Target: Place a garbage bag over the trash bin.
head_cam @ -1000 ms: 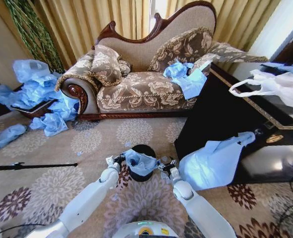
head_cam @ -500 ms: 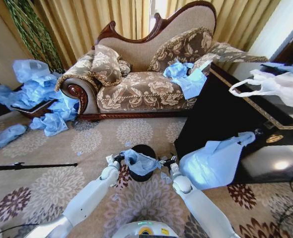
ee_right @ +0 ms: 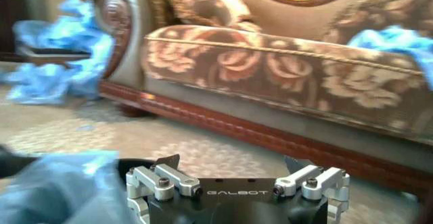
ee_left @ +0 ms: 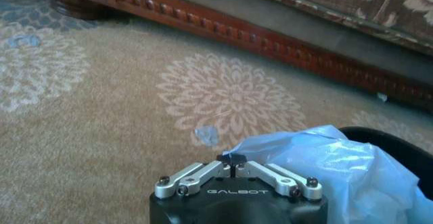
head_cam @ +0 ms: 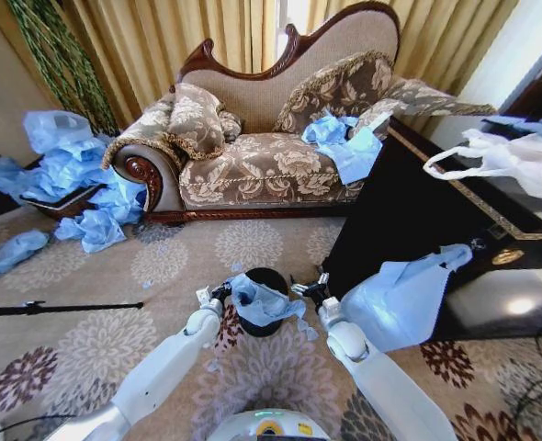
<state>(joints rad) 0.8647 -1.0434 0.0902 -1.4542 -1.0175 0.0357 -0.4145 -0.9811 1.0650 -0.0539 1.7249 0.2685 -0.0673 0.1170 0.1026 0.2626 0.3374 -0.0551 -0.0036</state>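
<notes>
The left gripper [ee_left: 232,164] pinches the garbage bag [head_cam: 260,301], which hides most of the trash bin [head_cam: 269,276], while the right gripper [ee_right: 233,163] is spread wide, empty.

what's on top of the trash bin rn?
A crumpled garbage bag lies over the trash bin, covering most of its mouth; the far rim shows. The left end effector is shut on the bag's edge; the right end effector is open beside it. The bin's inside is hidden.
</notes>
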